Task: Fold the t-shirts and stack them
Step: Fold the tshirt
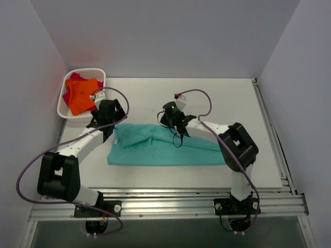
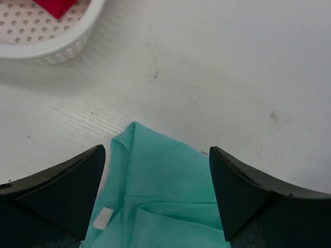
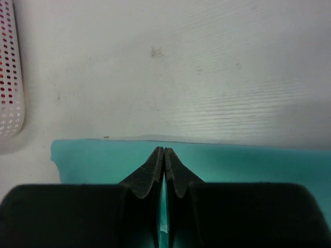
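The teal-green t-shirt [image 1: 165,150] lies partly folded as a long flat band across the middle of the table. My left gripper [image 1: 114,126] hangs open over its upper left corner [image 2: 165,181], where a white label shows, with nothing between the fingers. My right gripper [image 1: 178,135] is at the shirt's far edge near the middle, its jaws pressed together [image 3: 164,150] with nothing between them. The orange t-shirt [image 1: 83,95] lies crumpled on top of the magenta-red one [image 1: 76,77] in the basket.
The white lattice basket [image 1: 64,106] stands at the table's far left corner, close behind my left gripper [image 2: 62,51] and at the left edge of the right wrist view [image 3: 10,103]. Bare white table [image 1: 155,98] lies beyond the shirt. Metal rails line the near and right edges.
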Controlling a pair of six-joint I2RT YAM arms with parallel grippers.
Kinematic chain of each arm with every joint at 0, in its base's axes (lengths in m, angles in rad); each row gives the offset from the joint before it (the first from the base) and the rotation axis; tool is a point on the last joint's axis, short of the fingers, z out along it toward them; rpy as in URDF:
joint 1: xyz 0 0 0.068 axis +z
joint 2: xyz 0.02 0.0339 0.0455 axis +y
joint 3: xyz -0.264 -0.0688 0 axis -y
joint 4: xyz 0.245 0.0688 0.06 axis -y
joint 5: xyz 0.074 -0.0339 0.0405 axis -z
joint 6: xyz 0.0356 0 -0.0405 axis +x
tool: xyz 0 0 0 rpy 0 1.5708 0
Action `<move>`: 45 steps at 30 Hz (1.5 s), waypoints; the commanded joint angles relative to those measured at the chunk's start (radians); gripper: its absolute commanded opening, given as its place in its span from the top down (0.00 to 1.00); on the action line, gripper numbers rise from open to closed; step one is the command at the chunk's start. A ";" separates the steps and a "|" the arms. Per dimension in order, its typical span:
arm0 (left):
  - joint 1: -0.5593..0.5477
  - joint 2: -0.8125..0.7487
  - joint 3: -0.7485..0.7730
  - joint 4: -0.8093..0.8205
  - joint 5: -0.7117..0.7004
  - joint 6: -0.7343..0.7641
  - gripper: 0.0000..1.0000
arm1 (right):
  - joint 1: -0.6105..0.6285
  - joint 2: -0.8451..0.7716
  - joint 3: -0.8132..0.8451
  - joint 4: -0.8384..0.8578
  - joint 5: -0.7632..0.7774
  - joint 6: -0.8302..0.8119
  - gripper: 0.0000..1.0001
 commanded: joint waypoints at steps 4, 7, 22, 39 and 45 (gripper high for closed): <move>0.083 -0.057 -0.044 0.124 0.090 0.009 0.11 | 0.098 0.264 0.269 -0.049 -0.035 -0.016 1.00; 0.096 -0.065 -0.061 0.143 0.110 0.007 0.12 | 0.133 0.341 0.356 -0.071 -0.057 -0.016 1.00; 0.118 -0.042 -0.074 0.167 0.135 0.003 0.14 | 0.182 0.358 0.373 -0.109 -0.040 -0.022 1.00; 0.123 -0.050 -0.081 0.156 0.120 0.004 0.16 | 0.244 0.208 0.235 -0.118 -0.035 -0.025 1.00; 0.123 -0.048 -0.081 0.155 0.117 0.006 0.16 | 0.264 0.158 0.186 -0.118 -0.037 -0.027 1.00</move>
